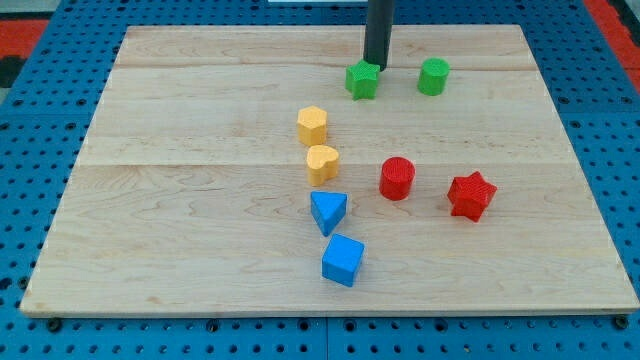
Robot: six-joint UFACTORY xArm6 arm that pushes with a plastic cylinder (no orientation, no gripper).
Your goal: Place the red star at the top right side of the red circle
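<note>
The red star [472,195] lies right of centre on the wooden board [180,220]. The red circle [397,178] stands to its left, a small gap between them; the star is slightly lower in the view. My tip [375,66] is at the view's top, just behind the green star [363,80], touching or nearly touching its top edge. It is far from both red blocks.
A green circle [434,76] stands right of the green star. A yellow hexagon [312,125] and a yellow heart [322,162] sit near the middle. A blue triangle [328,211] and a blue cube [343,259] lie below them. Blue pegboard surrounds the board.
</note>
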